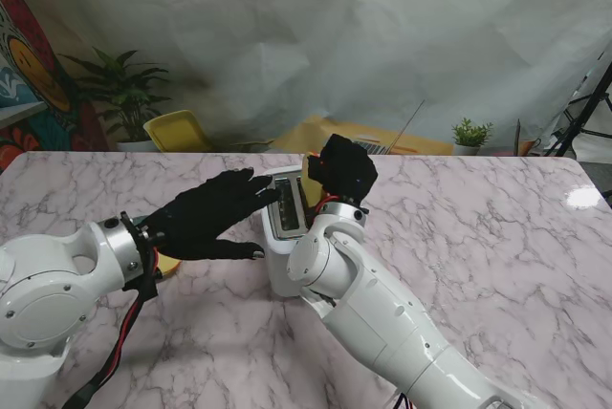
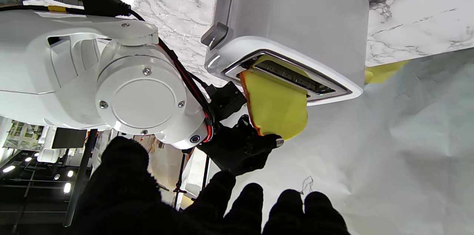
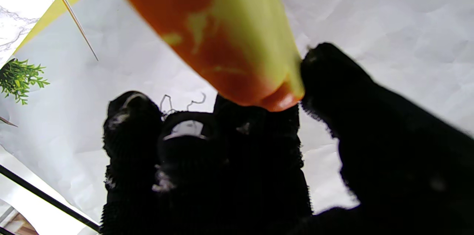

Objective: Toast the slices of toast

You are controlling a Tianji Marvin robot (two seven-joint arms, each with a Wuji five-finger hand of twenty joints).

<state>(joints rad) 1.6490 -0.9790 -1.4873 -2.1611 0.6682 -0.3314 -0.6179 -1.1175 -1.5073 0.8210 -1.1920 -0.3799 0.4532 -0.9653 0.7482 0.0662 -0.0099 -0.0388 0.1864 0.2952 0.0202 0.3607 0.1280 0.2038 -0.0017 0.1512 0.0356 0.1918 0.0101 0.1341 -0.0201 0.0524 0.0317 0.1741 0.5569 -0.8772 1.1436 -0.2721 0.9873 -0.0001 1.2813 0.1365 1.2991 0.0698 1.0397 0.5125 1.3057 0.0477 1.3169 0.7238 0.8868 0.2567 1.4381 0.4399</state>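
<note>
A white toaster (image 1: 278, 264) stands mid-table with its slots (image 1: 289, 206) facing up. My right hand (image 1: 344, 168) is shut on a yellow toast slice (image 1: 311, 178) with an orange crust, held upright at the toaster's far end. In the left wrist view the slice (image 2: 276, 105) has its lower edge in a slot of the toaster (image 2: 296, 16), pinched by the right hand (image 2: 240, 150). The right wrist view shows the slice (image 3: 222, 24) between thumb and fingers (image 3: 207, 161). My left hand (image 1: 212, 220) is open, fingers spread, at the toaster's left side; whether it touches is unclear.
An orange-brown flat thing (image 1: 169, 265) peeks out under my left wrist. The toaster's lever (image 2: 214, 35) is on its near end. Behind the table are a yellow chair (image 1: 178, 130), a leafy plant (image 1: 124, 84) and a small potted plant (image 1: 470, 133).
</note>
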